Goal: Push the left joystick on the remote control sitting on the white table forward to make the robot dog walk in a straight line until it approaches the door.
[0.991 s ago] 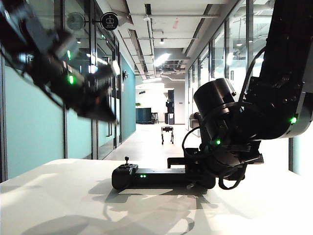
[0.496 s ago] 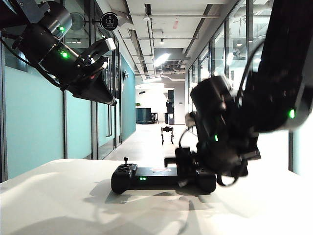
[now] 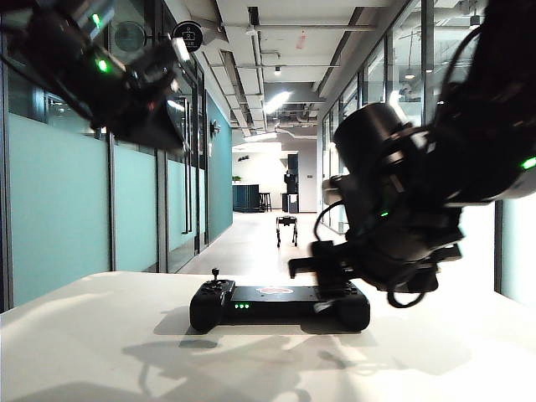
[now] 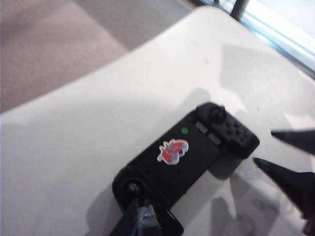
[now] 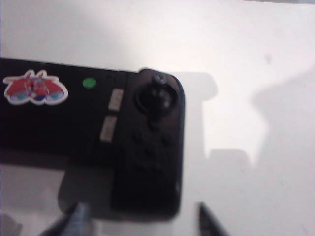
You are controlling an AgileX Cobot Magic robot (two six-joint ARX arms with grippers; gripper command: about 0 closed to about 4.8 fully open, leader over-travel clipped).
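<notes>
Black remote (image 3: 279, 303) flat on white tabletop (image 3: 100, 352), untouched. Dog (image 3: 286, 229) stands far down corridor; door not made out. Step in hand, I judge: stick push not begun, only left arm raised. My left claw (image 4: 283, 152) high above remote's left end, jaws shut, empty. My right claw (image 5: 140, 216) just over right handle, open, gripping nothing. Next: lower left tip onto left stick (image 3: 215, 273), nudge forward. Versus a second ago: right claw still low at remote; left claw higher.

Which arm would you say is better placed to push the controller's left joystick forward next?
Probably left. The left gripper, though raised, hangs closed on the side of the left joystick; the right gripper hovers open over the remote control's opposite end.
</notes>
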